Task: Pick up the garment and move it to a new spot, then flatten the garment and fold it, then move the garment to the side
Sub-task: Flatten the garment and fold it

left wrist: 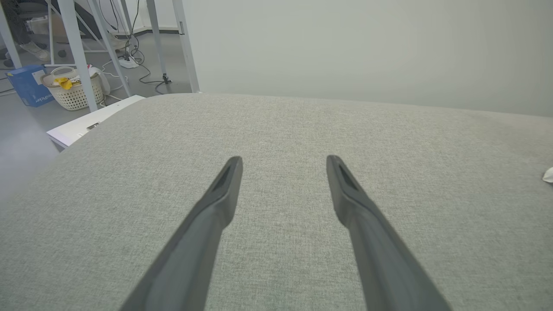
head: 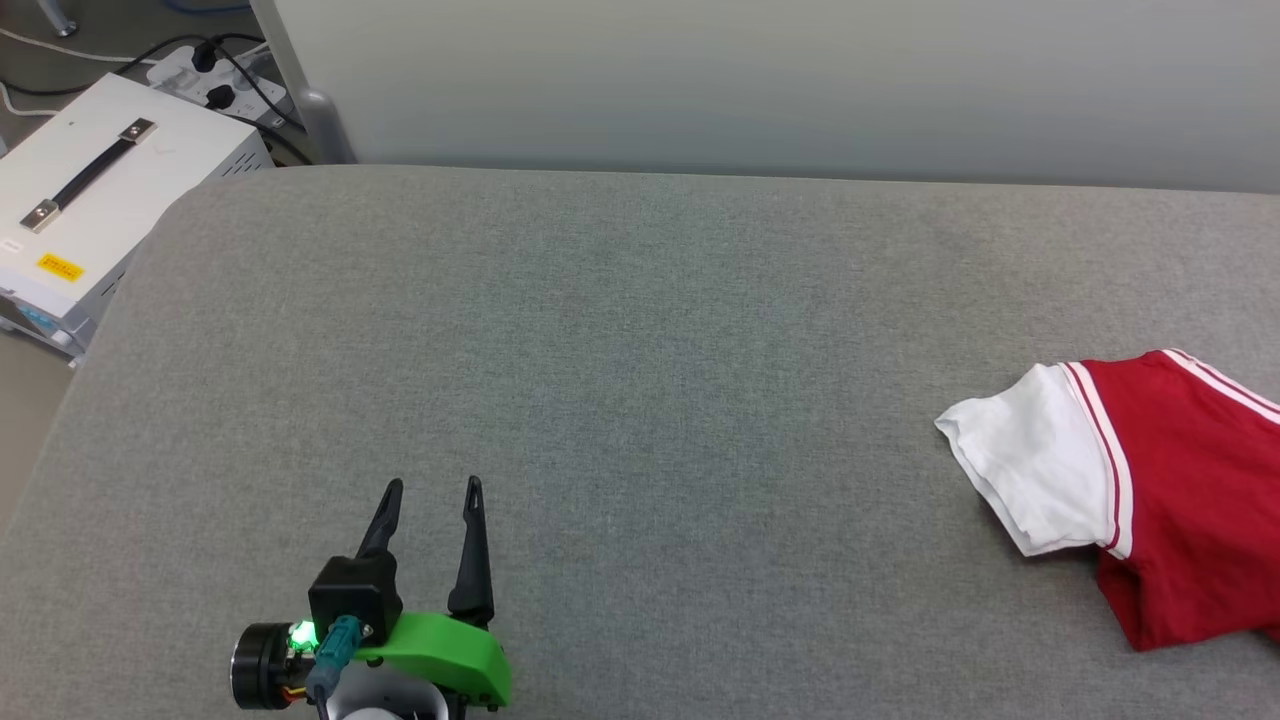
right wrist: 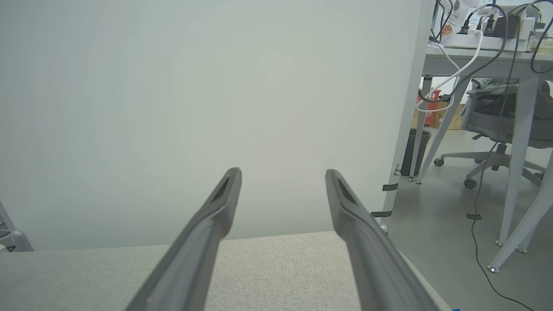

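Observation:
The garment (head: pixel 1180 480), a red T-shirt with a white sleeve and striped trim, lies folded at the right edge of the grey padded table (head: pixel 640 380), partly cut off by the picture's edge. A white corner of the garment (left wrist: pixel 548 175) peeks in at the right of the left wrist view. My left gripper (head: pixel 432 490) stands open at the lower left, far from the garment, with nothing between its fingers (left wrist: pixel 224 190). In the right wrist view my right gripper (right wrist: pixel 283 177) is open and empty, pointing over the table's far edge at the pale wall.
A white equipment box (head: pixel 90 200) with a handle stands off the table's far left corner, with a power strip and cables behind it. A pale partition wall (head: pixel 760 80) runs along the far edge. Desk legs and an office chair (right wrist: pixel 497 129) stand beyond the table's right end.

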Tool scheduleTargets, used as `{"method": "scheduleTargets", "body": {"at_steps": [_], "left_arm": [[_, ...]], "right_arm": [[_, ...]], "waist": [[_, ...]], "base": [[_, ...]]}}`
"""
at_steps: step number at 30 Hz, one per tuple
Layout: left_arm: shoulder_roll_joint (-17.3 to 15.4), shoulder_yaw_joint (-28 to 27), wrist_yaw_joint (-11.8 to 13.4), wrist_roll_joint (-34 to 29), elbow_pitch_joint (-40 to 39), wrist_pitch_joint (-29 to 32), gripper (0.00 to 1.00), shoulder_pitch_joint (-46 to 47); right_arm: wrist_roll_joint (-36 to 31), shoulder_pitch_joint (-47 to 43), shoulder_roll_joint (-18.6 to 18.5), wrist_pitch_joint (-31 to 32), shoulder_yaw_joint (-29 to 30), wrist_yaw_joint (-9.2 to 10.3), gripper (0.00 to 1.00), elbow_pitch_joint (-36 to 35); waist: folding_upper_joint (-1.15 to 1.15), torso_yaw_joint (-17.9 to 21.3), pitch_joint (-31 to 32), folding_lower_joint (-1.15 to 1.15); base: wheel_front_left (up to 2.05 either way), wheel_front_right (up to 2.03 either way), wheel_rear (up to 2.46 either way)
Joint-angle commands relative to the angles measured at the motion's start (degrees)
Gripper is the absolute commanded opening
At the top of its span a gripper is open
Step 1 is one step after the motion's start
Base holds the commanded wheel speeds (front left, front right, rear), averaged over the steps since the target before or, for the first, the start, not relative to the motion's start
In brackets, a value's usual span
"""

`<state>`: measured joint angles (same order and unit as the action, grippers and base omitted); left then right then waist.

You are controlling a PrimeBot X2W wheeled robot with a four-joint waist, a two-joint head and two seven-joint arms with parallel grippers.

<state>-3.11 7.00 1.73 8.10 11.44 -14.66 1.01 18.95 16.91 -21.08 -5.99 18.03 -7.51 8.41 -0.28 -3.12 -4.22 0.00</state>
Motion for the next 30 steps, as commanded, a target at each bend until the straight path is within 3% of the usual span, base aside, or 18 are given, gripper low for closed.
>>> {"method": "scheduleTargets", "body": {"at_steps": [1, 5, 8, 13, 20, 21, 30], "left_arm": [[0.24, -0.02, -0.16, -0.75, -0.45, -0.34, 1.0, -0.4], [0.24, 0.06, -0.12, -1.03, -1.3, -0.34, 1.0, 0.06], [0.24, 0.17, -0.1, -1.05, -1.75, -0.34, 1.0, 0.41], [0.24, 0.65, 0.01, -0.83, -2.18, -0.34, 1.0, 0.97], [0.24, 1.36, 0.35, -0.16, -2.48, -0.34, 1.0, 1.56], [0.24, 1.87, 0.46, 0.23, -2.57, -0.34, 1.0, 2.58], [0.24, 3.11, 0.87, 1.26, -2.12, -0.34, 1.0, 5.21]], "right_arm": [[-1.74, 1.1, 0.27, 1.82, -2.03, 0.02, 1.0, -3.02], [-5.29, 3.09, -0.32, 10.03, -11.5, 0.02, 1.0, -12.5], [-4.65, 5.08, -2.54, 16.97, -18.69, 0.02, 1.0, -14.13], [0.65, 8.29, -8.15, 31.19, -30.37, 0.02, 1.0, -10.97], [11.98, 11.48, -12.23, 48.85, -39.81, 0.02, 1.0, -2.87], [13.18, 13.07, -14.4, 52.55, -44.23, 0.02, 1.0, 0.7], [16.43, 12.5, -12.92, 52.65, -52.66, 0.02, 1.0, 14.68]], "waist": [[0.28, -0.31, -0.23, 0.0], [0.28, -1.09, -0.8, 0.0], [0.28, -1.7, -1.24, 0.0], [0.28, -2.78, -2.02, 0.0], [0.28, -3.6, -4.26, 0.0], [0.28, -4.16, -5.97, 0.0], [0.28, -5.89, -9.71, 0.0]], "base": [[0.0, 0.0, 0.0], [0.0, 0.0, 0.0], [0.0, 0.0, 0.0], [0.0, 0.0, 0.0], [0.0, 0.0, 0.0], [0.0, 0.0, 0.0], [0.0, 0.0, 0.0]]}}
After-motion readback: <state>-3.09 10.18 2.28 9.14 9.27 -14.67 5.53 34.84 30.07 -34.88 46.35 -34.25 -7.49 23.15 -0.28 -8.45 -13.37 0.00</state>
